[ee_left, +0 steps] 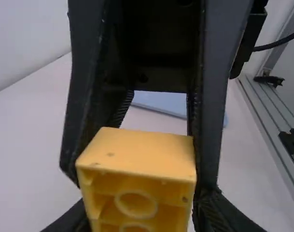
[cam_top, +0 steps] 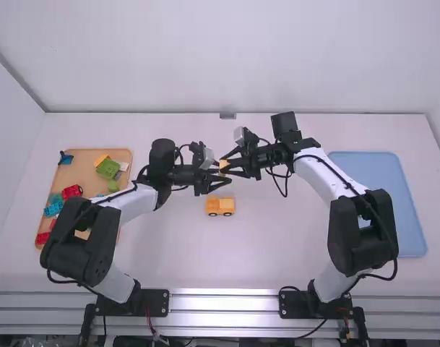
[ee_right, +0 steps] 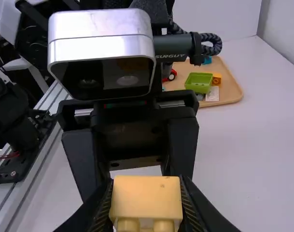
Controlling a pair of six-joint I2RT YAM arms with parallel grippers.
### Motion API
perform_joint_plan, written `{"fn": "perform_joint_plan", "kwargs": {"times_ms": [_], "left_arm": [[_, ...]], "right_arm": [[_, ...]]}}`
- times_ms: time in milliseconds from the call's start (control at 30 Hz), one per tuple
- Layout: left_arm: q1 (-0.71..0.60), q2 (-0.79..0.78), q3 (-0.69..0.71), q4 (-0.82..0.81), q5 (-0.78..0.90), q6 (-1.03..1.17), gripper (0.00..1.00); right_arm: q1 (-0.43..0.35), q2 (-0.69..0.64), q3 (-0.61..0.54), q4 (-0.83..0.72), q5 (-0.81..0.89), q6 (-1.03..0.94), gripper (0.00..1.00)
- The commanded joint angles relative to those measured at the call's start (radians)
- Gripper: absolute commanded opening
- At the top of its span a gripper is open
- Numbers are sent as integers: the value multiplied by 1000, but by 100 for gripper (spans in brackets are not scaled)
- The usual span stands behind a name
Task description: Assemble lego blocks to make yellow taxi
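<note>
Yellow taxi (cam_top: 220, 207) on white table (cam_top: 263, 246), midway between arm bases, yellow block (ee_right: 147, 199) above table beyond taxi, left gripper part open around it, right gripper clamped on it, fingers facing.

Your white tbl (cam_top: 277, 249) has tan tray (cam_top: 82, 168) L, blue tray (cam_top: 384, 172) R, yellow wheeled block (cam_top: 220, 206) btwn

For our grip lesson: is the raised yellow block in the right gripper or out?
In: the right wrist view shows the yellow block between the fingers of the right gripper, touching both.
</note>
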Motion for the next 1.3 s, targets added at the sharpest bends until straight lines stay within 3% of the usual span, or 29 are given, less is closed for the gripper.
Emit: {"fn": "perform_joint_plan", "kwargs": {"times_ms": [0, 100, 133, 167, 233, 267, 433, 533, 700, 867, 1067, 1267], "left_arm": [[0, 0, 13, 3, 44, 11, 43], [0, 0, 13, 3, 44, 11, 50], [-1, 0, 13, 2, 44, 11, 73], [-1, 0, 13, 2, 45, 11, 75], [0, 0, 13, -3, 32, 11, 98], [0, 0, 13, -18, -8, 11, 99], [0, 0, 13, -142, -253, 11, 99], [6, -1, 13, -278, -442, 11, 99], [80, -16, 13, -357, -530, -97, 99], [210, -89, 13, -394, -550, -157, 99], [220, -262, 12, -512, -924, -216, 98], [251, -520, -60, -551, -1113, -260, 99]], "right_arm": [[-10, 8, 25, 3, 21, -12, 16], [-10, 8, 25, 3, 21, -13, 16], [-10, 8, 26, 5, 21, -11, 16], [-10, 8, 26, 6, 21, -11, 16], [-10, 8, 25, 7, 24, -11, 16], [-10, 8, 26, 10, 34, -11, 16], [-10, 7, 25, 83, 146, 103, 14], [-8, 7, 31, 140, 382, 254, 13], [22, 8, 37, 58, 700, 278, 13], [65, 8, 37, -31, 797, 243, 12], [94, 46, 64, -4, 819, 308, 12], [181, 200, 279, -188, 800, 266, 12]]}}
